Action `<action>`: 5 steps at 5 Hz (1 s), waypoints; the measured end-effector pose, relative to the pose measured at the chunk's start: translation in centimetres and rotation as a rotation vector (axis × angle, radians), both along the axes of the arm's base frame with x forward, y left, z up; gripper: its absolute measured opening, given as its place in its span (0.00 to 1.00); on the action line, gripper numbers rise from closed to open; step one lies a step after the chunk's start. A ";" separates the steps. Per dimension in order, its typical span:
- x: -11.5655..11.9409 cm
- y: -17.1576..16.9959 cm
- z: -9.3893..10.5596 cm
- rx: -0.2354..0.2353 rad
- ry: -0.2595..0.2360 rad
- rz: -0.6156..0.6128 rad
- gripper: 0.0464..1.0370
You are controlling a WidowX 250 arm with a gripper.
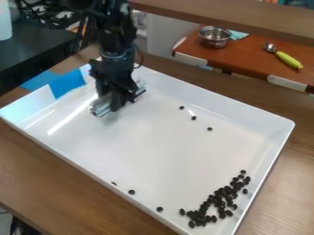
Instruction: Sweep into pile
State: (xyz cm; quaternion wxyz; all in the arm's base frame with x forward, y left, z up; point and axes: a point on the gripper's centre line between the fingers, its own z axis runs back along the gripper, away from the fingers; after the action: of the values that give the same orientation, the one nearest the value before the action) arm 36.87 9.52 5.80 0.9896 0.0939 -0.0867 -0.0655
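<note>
Clamping a silvery bar [100, 109] in the black two-finger gripper [120, 95] at upper left in a white tray [153, 147], long axis roughly broadside to the black beans [228, 189] bunched well apart at lower right, with strays [210, 129] scattered elsewhere.

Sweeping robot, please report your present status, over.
Gripper at silvery bar, upper left in white tray. Black beans mostly clustered lower right; strays near both long sides. No obstacle seen inside.
</note>
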 end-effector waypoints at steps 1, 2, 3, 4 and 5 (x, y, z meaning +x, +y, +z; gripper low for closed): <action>0.3 -1.0 -0.6 0.014 0.016 -0.032 0.34; 1.1 -2.4 -1.0 0.045 -0.004 -0.061 0.34; 1.5 -3.5 -1.3 0.066 -0.014 -0.086 0.34; 1.4 -4.9 -1.6 0.072 -0.015 -0.119 0.34; 1.0 -6.6 -1.6 0.076 -0.027 -0.169 0.34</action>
State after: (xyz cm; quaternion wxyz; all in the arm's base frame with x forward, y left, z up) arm 37.82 2.89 4.24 0.9750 0.1248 -0.1049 -0.1508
